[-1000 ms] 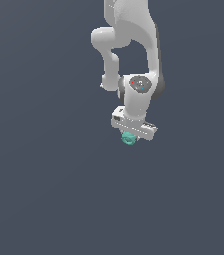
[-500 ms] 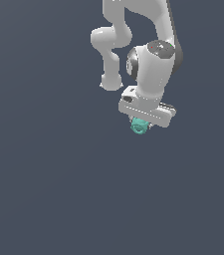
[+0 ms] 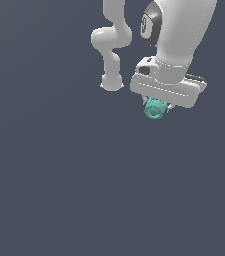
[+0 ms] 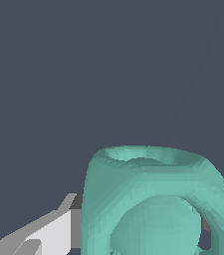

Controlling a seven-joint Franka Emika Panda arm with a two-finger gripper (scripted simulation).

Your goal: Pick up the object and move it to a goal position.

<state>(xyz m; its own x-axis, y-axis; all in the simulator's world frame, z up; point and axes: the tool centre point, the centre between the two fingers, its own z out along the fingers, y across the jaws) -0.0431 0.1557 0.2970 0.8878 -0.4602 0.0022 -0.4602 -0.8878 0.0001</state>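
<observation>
Exterior view: the white gripper (image 3: 160,106) pinches the teal ringed object (image 3: 154,110), which hangs beneath it, clear of the grey ground.

Wrist view: the object (image 4: 153,204) fills the frame's lower right beside one finger (image 4: 44,234).

Judged step: carrying; next, travel to the unseen goal without slackening the grip.

We see our white arm (image 3: 115,40) reaching down from the top edge of the exterior view, its thinner links bending at the exterior view's left and the thick wrist housing (image 3: 181,35) looming large at the exterior view's right. Below the wrist sits the broad gripper (image 3: 156,107), closed around the teal object (image 3: 154,108). In the wrist view one pale finger (image 4: 49,231) presses against the object's (image 4: 153,204) side.
</observation>
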